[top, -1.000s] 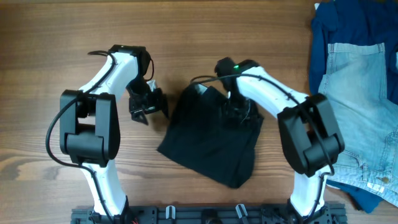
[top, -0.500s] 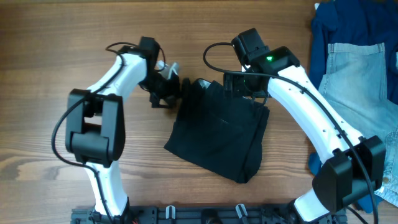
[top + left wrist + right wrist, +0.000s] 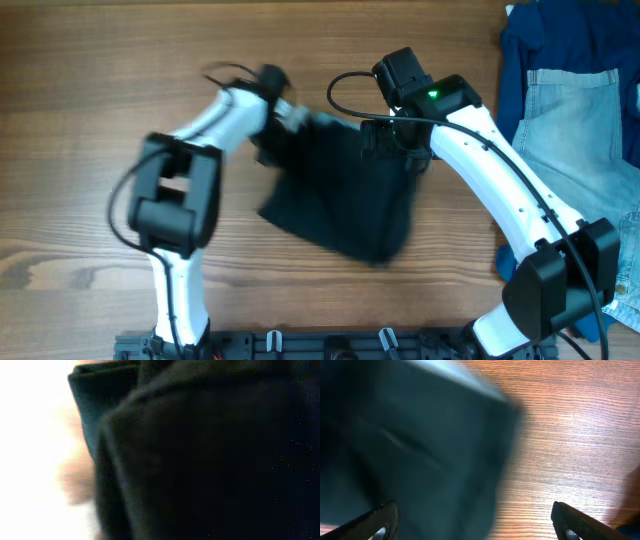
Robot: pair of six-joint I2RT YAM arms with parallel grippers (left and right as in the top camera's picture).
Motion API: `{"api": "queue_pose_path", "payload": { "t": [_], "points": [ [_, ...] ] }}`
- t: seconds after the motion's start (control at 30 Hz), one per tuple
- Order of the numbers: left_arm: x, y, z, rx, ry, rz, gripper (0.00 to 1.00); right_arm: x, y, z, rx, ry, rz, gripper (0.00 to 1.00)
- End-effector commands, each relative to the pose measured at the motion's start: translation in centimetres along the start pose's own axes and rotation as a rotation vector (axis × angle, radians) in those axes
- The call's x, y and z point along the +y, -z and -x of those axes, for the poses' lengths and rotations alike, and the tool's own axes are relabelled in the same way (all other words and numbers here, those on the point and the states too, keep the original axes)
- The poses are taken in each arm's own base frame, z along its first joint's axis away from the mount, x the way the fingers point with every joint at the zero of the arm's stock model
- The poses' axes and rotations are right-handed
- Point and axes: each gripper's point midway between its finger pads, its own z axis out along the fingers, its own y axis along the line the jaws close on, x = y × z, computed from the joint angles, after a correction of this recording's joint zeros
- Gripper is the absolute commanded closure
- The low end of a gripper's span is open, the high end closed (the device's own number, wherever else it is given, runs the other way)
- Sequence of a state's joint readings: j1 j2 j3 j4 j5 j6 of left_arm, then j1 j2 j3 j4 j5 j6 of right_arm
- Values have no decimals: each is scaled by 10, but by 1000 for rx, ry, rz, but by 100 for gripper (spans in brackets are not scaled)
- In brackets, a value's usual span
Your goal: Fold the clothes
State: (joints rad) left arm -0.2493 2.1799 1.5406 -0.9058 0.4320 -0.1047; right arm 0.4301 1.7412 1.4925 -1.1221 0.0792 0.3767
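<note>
I am looking down on a table (image 3: 60, 150) of warm brown wood, its grain running left to right across the overhead view. A black rail (image 3: 330, 345) is lying along its near edge. Light is falling evenly on the boards. It is glossing them in the right wrist view and bleaching the left wrist view's left side white.

A black garment (image 3: 345, 195), loosely folded and blurred, is lying mid-table (image 3: 80, 60) before me, its near corner pointing toward my base, while blue denim clothes (image 3: 575, 140) are sprawling unfolded at the right edge.
</note>
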Motion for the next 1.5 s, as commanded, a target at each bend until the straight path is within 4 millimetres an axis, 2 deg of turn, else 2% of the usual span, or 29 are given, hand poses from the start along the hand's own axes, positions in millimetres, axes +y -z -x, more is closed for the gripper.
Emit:
{"api": "queue_pose_path", "payload": {
  "t": [0.0,0.07,0.1,0.13,0.17,0.2,0.23,0.33,0.47,0.5,0.53,0.57,0.7,0.8,0.9,1.0,1.07,1.2,1.27,1.33,1.4,1.47],
  "points": [
    [152,117,65,-345,409,187,96,-1,1,-2,11,6,-1,1],
    [229,168,60,-469,663,169,96,-2,1,-3,15,7,-3,1],
    [253,180,54,-503,747,162,96,-2,1,-3,15,7,-3,2],
    [282,193,42,-535,851,153,96,-2,1,-3,16,6,-3,1],
    [317,208,22,-572,987,141,91,-2,1,-4,19,6,-4,2],
    [345,219,4,-606,1113,125,79,-2,1,-4,20,6,-4,2],
    [364,227,-11,-629,1202,113,79,-2,1,-4,20,6,-5,2],
    [402,242,-47,-666,1331,85,82,-2,1,-4,19,5,-4,2],
    [418,248,-65,-682,1377,85,81,-2,1,-4,20,5,-4,2],
    [417,247,-67,-674,1382,84,64,-2,1,-4,20,5,-4,2],
    [415,245,-69,-660,1388,81,32,-2,1,-4,20,4,-4,2],
    [412,243,-70,-641,1393,79,0,-2,1,-4,20,0,-4,2],
    [395,230,-82,-540,1430,40,0,-1,1,-3,15,-1,-2,2],
    [373,223,-91,-447,1454,-21,0,-1,1,0,5,-2,2,0],
    [347,223,-102,-365,1465,-35,0,1,1,2,-6,-2,6,0],
    [325,226,-96,-338,1377,-19,0,2,1,5,-16,0,10,0],
    [304,223,-81,-324,1301,-2,0,3,1,7,-25,-2,14,0],
    [239,197,-35,-266,1066,42,0,15,2,14,-47,-13,79,0],
    [184,172,-7,-229,866,67,0,31,4,23,-72,-46,167,0],
    [130,149,12,-205,621,93,0,50,11,39,-114,-54,298,0],
    [92,130,17,-173,419,143,0,58,19,56,-160,-67,409,0],
    [60,112,11,-122,222,221,0,47,22,74,-211,-100,434,0]
  ]
}}
